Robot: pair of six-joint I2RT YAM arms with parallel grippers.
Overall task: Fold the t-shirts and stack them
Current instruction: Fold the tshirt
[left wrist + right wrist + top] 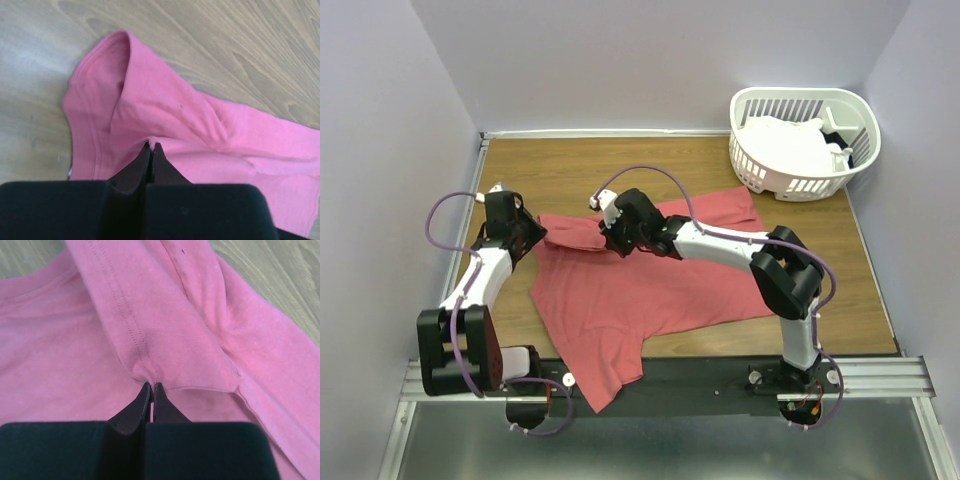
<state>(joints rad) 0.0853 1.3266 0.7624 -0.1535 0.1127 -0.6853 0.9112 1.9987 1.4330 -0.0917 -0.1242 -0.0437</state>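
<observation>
Left tool (151,146) has its jaws pressed together with no gap, their tips nipping a fold of the coral-red t-shirt (650,290) just below its sleeve opening. The right tool (151,386) is closed just as tightly, clamping a double-stitched hem that puckers into its tips. From overhead, both tools meet the cloth along the shirt's far left edge, the left tool at the sleeve and the right tool nearer the middle. The shirt lies spread across the wooden bench (570,170), its lower corner hanging over the near edge. At the far right corner stands a white slatted laundry basket (790,185), apart from the shirt, holding a crumpled heap of white t-shirts (785,145).
</observation>
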